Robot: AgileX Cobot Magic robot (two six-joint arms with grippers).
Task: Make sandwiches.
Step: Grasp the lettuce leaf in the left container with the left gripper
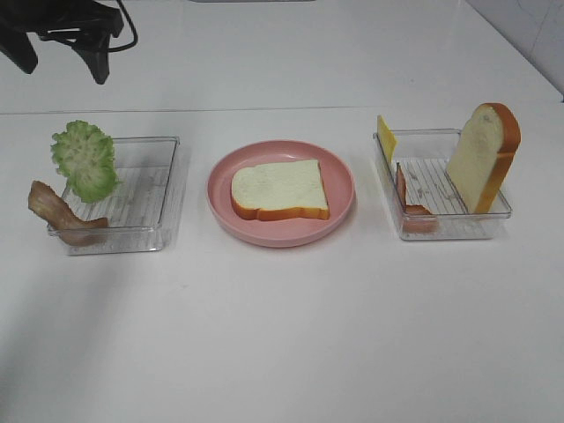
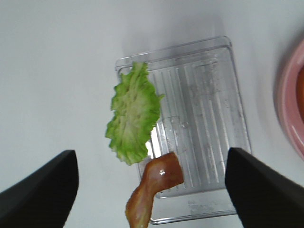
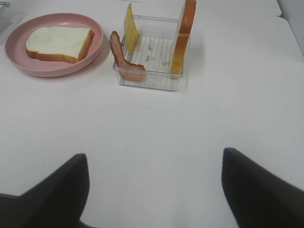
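Sandwiches lie unassembled in parts on the white worktop (image 1: 282,352). One bread slice (image 1: 280,189) lies flat on the pink plate (image 1: 280,236) in the middle. The left tray (image 1: 167,181) holds a lettuce (image 1: 85,160) leaf standing against its outer wall, and a bacon strip (image 1: 62,211) hangs over its near corner. In the right tray (image 1: 445,232) a cheese square (image 1: 386,138) stands at the far inner corner, a second bacon strip (image 1: 407,198) leans on the inner wall, and a second bread slice (image 1: 480,159) stands on edge against the outer wall. The left gripper (image 2: 149,159) hangs over its tray with jaws wide apart and empty. The right gripper (image 3: 154,159), spread and empty too, is above bare worktop.
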